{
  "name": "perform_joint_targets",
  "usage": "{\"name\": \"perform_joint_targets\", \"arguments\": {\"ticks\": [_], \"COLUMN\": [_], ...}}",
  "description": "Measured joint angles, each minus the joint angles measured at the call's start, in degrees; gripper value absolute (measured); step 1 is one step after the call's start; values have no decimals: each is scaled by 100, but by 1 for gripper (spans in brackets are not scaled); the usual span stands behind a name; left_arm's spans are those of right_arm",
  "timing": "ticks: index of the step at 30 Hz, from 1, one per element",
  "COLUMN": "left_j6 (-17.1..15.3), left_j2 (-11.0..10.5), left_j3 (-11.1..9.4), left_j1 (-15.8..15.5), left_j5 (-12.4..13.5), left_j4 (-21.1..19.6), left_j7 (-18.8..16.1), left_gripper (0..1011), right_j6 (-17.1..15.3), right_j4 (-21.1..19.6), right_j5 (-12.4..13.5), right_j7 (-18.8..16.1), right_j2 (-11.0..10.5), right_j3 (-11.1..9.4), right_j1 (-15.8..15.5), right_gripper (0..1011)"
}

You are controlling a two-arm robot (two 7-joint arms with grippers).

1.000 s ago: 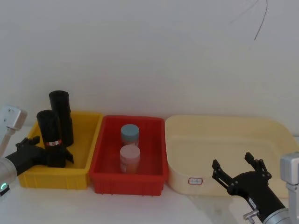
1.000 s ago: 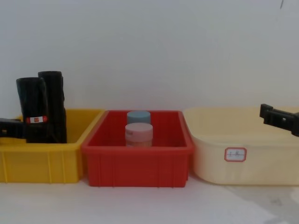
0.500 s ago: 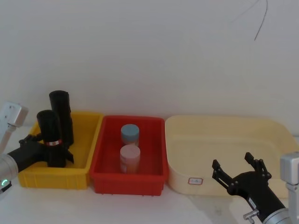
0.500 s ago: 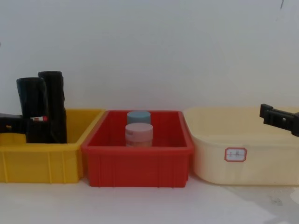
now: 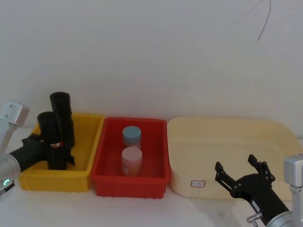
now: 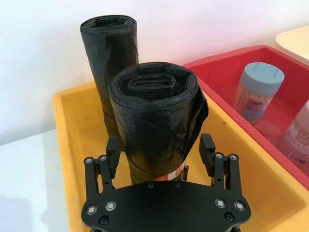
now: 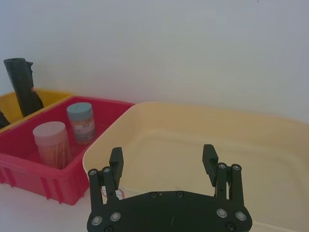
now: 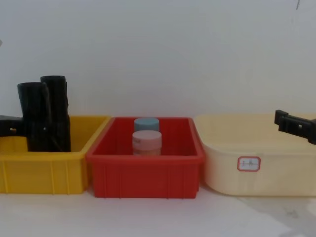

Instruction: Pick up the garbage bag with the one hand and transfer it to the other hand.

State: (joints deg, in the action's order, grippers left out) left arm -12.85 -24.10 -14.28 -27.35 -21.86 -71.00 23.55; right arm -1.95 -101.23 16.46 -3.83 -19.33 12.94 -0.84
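Note:
The garbage bag (image 5: 47, 125), a black glossy roll with a red-and-white label low on its side, stands upright in the yellow bin (image 5: 57, 179). My left gripper (image 5: 51, 150) reaches into the bin and is open, one finger on each side of the roll's lower part. Up close, the left gripper (image 6: 160, 151) straddles the garbage bag (image 6: 154, 106), and small gaps show beside both fingers (image 6: 113, 152). From the chest, that gripper's near finger crosses in front of the bag's lower part. My right gripper (image 5: 240, 171) hangs open and empty at the cream tub's near side.
A plain black roll (image 5: 61, 111) stands just behind the bag in the same bin. The red bin (image 5: 130, 182) in the middle holds a blue-lidded jar (image 5: 131, 135) and a pink-lidded jar (image 5: 131, 158). A large cream tub (image 5: 227, 127) sits on the right.
My left gripper has pushed farther in and slightly up around the bag, and the label is hidden from the chest. The right arm has not moved.

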Motion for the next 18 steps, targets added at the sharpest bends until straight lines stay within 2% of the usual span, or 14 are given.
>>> {"name": "perform_joint_targets", "arguments": {"ticks": [11,18], "left_j6": [27,-63], "left_j2": [1,-15], "left_j3": [-9,-19], "left_j1": [-11,75], "left_j5": [-21,2], "left_j4": [15,-58], "left_j7": [5,-139], "left_gripper": [1001,1001], "right_j6": [0,0], "right_j4": [0,0], "right_j5": [0,0], "right_j7": [0,0], "right_j2": [0,0], "right_j3": [0,0], "right_j1": [0,0], "right_gripper": [1001,1001]}}
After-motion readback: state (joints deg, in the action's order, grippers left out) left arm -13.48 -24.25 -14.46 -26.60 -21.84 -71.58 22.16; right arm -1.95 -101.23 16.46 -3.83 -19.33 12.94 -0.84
